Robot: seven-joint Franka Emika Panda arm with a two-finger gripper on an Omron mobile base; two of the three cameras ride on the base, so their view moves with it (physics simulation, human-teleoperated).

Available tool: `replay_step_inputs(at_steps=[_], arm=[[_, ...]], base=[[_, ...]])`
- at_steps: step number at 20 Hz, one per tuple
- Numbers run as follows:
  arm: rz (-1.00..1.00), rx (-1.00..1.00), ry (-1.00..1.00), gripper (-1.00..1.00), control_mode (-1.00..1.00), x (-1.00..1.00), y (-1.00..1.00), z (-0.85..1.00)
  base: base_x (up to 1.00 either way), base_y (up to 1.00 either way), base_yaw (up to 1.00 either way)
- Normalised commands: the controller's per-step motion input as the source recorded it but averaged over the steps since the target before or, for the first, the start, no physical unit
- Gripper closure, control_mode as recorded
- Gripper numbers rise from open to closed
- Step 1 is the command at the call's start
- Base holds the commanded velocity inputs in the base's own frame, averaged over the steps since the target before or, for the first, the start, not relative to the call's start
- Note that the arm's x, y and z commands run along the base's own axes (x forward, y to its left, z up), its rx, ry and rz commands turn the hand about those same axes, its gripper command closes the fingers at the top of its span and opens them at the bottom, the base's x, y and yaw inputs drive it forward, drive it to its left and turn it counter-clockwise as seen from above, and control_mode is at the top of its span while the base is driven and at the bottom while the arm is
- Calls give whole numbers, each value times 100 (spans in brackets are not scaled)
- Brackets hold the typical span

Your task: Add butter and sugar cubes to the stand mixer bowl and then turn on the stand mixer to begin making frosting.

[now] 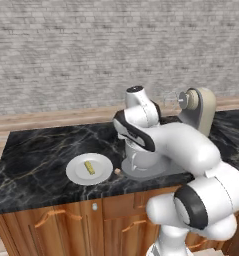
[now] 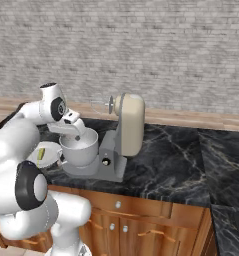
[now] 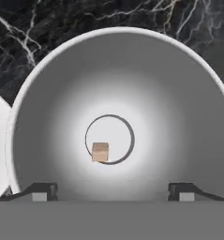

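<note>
The gripper (image 3: 113, 190) hangs straight over the bowl (image 3: 62, 84), its two fingertips (image 3: 41, 191) spread wide and holding nothing. A sugar cube (image 3: 100, 152) lies loose on the bowl's bottom, on the edge of the dark ring there. In the left base view the arm hides most of the bowl. Beside it, the butter (image 1: 89, 167) lies on the white plate (image 1: 73, 172), and a small tan speck (image 1: 117, 171), too small to identify, sits on the counter (image 1: 36, 155). Behind, the mixer (image 2: 128, 125) has its head tilted back.

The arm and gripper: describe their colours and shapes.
The arm is made of glossy white, rounded, bulbous segments with dark grey-black bands at the joints and a dark cap on its topmost joint. The gripper ends in two small dark, wedge-shaped finger tips.
</note>
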Motion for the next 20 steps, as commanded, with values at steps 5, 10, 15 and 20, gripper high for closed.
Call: replay_step_inputs(at_steps=[5, 10, 15, 20], arm=[[-12, 0, -36, -100, -100, -76, 43, 69], [-23, 0, -22, -100, -100, -43, 57, 12], [-41, 0, -13, -100, -100, -17, 70, -2], [-41, 0, -10, -100, -100, 0, 61, -5]], base=[[0, 0, 0], [0, 0, 0], [0, 0, 0], [0, 0, 0]])
